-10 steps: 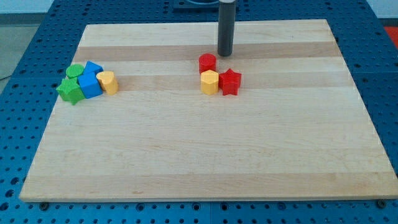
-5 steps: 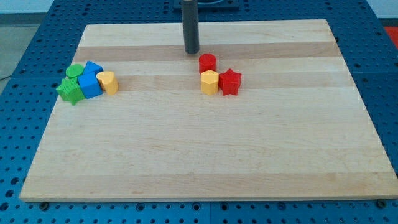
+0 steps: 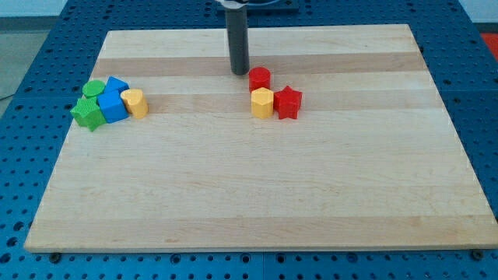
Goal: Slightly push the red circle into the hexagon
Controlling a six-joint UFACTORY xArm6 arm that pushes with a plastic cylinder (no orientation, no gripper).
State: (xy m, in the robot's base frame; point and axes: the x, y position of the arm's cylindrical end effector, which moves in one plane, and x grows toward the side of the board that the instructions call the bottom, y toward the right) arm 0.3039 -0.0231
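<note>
Near the board's upper centre, my tip [image 3: 238,73] is set on the wooden board [image 3: 257,194], just beside the red circle [image 3: 260,78] at roughly its ten o'clock, with a narrow gap between them; contact cannot be confirmed. No gripper is fitted: the arm ends in a plain dark rod, so nothing is held and no opening state applies.

The red circle lies directly at twelve o'clock of the yellow hexagon [image 3: 263,102] and appears touching it or very nearly so. A red star [image 3: 288,102] sits against the hexagon at its three o'clock. A separate cluster is seen well apart toward nine o'clock: a green circle [image 3: 94,89], a green star [image 3: 88,113], two blue blocks [image 3: 114,100] and a yellow block [image 3: 135,102] whose shape cannot be made out. These are not involved.

Procedure, as judged from this arrangement:

1. The tip should be brought round to the circle's twelve o'clock, so that the push line runs through the circle's centre toward six o'clock.
2. A push from the present ten o'clock position is to be avoided; the circle would likely be sent toward the star instead.
3. Travel should be kept short, since little gap remains.
4. Excess travel is expected to displace the hexagon and star together.
</note>
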